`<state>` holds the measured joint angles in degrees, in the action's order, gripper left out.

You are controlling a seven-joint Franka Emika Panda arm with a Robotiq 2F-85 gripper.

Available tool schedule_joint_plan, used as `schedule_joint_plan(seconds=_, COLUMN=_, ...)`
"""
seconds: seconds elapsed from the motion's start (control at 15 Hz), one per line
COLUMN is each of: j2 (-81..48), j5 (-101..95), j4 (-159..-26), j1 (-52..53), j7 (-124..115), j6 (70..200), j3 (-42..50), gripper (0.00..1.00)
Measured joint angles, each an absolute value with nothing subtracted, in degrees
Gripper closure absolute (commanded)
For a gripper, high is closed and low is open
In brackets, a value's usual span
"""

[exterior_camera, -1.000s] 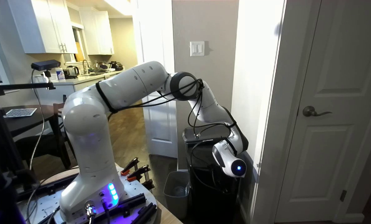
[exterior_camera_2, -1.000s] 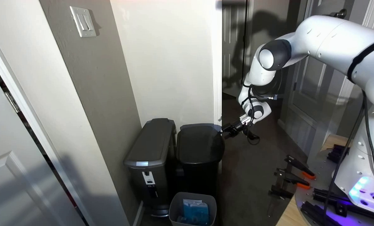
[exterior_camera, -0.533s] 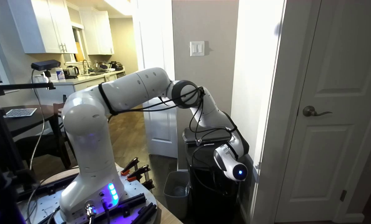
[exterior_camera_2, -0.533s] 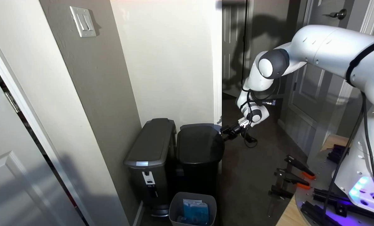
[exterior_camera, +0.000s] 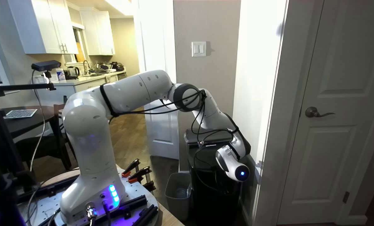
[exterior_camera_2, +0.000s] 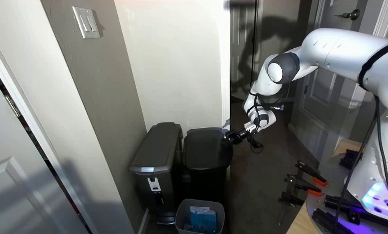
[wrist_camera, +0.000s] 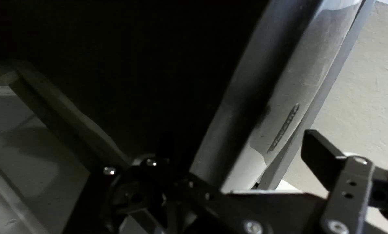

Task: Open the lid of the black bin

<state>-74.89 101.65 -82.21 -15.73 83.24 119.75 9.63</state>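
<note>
The black bin (exterior_camera_2: 208,183) stands against the wall with its flat black lid (exterior_camera_2: 207,149) down on it. In an exterior view the bin (exterior_camera: 216,201) and its lid (exterior_camera: 205,153) are partly behind the arm. My gripper (exterior_camera_2: 228,139) is at the lid's right edge, its tips overlapping that edge in the picture. In the wrist view my gripper (wrist_camera: 239,143) has its fingers wide apart. The lid's grey rim (wrist_camera: 278,117) shows between them, with nothing clamped. The left finger is dark against the bin's black side (wrist_camera: 132,81), so contact cannot be told.
A second tall bin with a grey-black lid (exterior_camera_2: 156,146) stands beside the black bin. A small grey wastebasket (exterior_camera_2: 184,224) with a blue package stands in front. The pale wall (exterior_camera_2: 180,65) rises behind. Clamps (exterior_camera_2: 302,183) sit at the edge of the robot's table.
The arm has lowered. In an exterior view the gripper has moved left and slightly down, from beside the lid to overlapping its right edge. The bins have not moved.
</note>
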Motion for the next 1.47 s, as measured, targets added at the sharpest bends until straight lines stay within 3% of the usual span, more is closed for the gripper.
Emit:
schedule_joint_plan(seconds=0.53, j2=-70.59, j5=101.65, j4=-84.95, j1=-15.5, j7=84.08, j6=119.78, j3=9.7, gripper=0.0)
schedule_joint_plan(seconds=1.47, j2=-50.89, j5=100.29, j4=-103.27, j1=-7.09, j7=87.17, j6=128.08, j3=10.12, gripper=0.0)
